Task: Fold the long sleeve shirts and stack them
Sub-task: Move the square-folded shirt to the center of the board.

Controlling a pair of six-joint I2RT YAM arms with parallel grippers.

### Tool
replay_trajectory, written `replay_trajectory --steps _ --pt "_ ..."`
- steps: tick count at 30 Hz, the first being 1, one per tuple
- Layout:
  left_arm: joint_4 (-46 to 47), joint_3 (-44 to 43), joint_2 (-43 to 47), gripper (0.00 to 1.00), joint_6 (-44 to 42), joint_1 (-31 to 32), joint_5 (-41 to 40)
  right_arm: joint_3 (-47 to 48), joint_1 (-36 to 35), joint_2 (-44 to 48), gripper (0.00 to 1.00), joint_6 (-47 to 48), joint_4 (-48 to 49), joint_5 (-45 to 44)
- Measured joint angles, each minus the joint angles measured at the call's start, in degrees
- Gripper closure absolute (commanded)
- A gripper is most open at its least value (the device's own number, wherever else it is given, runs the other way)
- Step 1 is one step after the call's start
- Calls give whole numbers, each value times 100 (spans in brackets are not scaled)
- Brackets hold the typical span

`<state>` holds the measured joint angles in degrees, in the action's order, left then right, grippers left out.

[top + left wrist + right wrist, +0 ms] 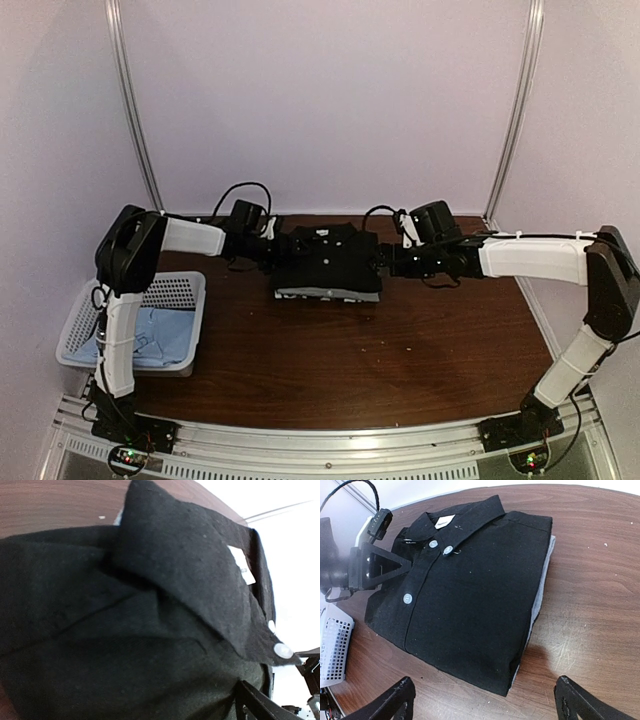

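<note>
Cloth like this is soft and light, and it will sag or fall open wherever you leave it unsupported, so plan your holds around that. Your black shirt (328, 262) lies folded, collar and buttons up, at the far middle of the table (400, 360). It rests on a greyish shirt (325, 294) whose edge peeks out along one side, the two touching as a stack. Your left gripper (272, 250) sits at the stack's left edge by the collar, your right gripper (386, 262) just beside its right edge. Both have their jaws spread wide, with nothing pinched that I can see. The light blue shirt (165, 335) lies crumpled in the white basket (190, 285) at the near left, well apart from the stack, and I judge it the one left to fold. Take it by a bunched shoulder or seam rather than one loose layer, since thin fabric slips from a shallow pinch. Lift slowly so no sleeve snags on the lattice.
</note>
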<state>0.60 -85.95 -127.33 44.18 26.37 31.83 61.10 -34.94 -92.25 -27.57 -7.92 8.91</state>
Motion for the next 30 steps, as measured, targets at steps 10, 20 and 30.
replay_trajectory --steps 10,20,30 --pt "96 -1755 -1163 2 597 833 -17 -136 153 306 2 20 -4 -15" --pt "-44 -2273 -1414 2 1082 1676 -442 -195 186 494 0 -4 -22 90" --pt "-511 -1550 -328 2 756 905 -831 -273 -643 439 0 -348 225 560"
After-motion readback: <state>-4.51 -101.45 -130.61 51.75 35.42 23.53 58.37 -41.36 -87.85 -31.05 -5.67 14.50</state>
